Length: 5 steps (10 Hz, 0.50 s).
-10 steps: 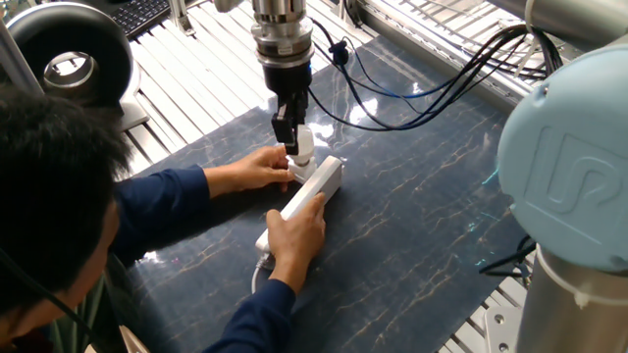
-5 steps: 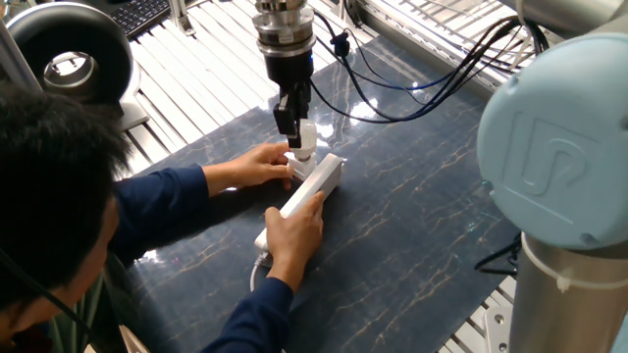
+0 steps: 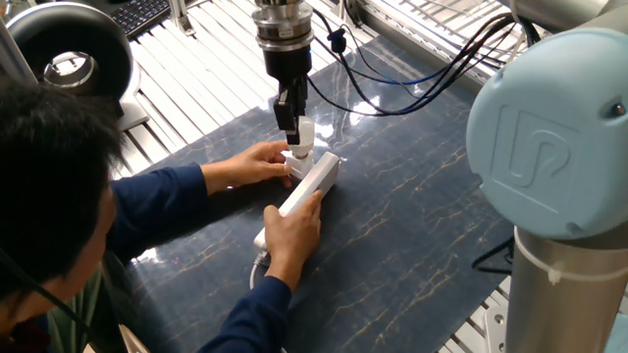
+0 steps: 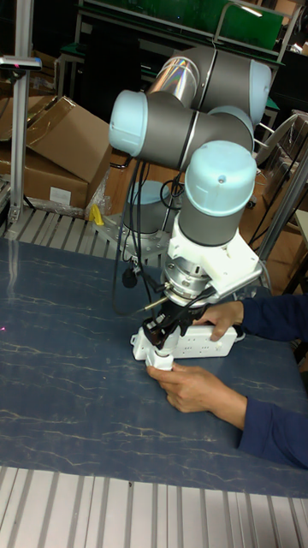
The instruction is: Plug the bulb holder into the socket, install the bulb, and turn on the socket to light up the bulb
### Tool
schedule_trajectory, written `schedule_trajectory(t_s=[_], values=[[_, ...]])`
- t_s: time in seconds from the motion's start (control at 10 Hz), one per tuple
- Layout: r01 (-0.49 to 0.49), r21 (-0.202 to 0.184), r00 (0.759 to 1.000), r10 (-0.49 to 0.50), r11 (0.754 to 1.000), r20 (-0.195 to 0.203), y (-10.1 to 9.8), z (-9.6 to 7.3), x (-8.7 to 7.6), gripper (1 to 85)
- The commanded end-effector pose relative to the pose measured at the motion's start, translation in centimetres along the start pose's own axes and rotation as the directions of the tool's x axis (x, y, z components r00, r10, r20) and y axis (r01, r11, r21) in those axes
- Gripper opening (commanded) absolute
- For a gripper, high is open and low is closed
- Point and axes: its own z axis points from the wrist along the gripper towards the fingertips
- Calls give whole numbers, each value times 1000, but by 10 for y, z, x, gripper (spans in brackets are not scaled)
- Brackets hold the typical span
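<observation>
Arm vertical over socket [image 3: 312, 182]; end effector [image 3: 297, 137] pointing down, clamped on bulb [image 3: 304, 135].

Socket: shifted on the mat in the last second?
No. The socket lies at the same spot on the dark mat, both hands on it.

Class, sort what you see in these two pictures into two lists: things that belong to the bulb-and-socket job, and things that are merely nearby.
Part of the job:
- socket
- bulb, held in the gripper jaws above the socket's end
- person's two hands steadying the socket

Merely nearby:
- cardboard boxes behind the table
- black round device on the slatted bench
- keyboard
</observation>
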Motion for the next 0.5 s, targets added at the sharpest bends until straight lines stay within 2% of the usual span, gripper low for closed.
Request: schedule_trajectory(t_s=[0.0,0.4], values=[[89,54,996,-89,995,11,-20,-3,-5,850],[76,71,997,-77,995,2,-21,-3,-7,850]])
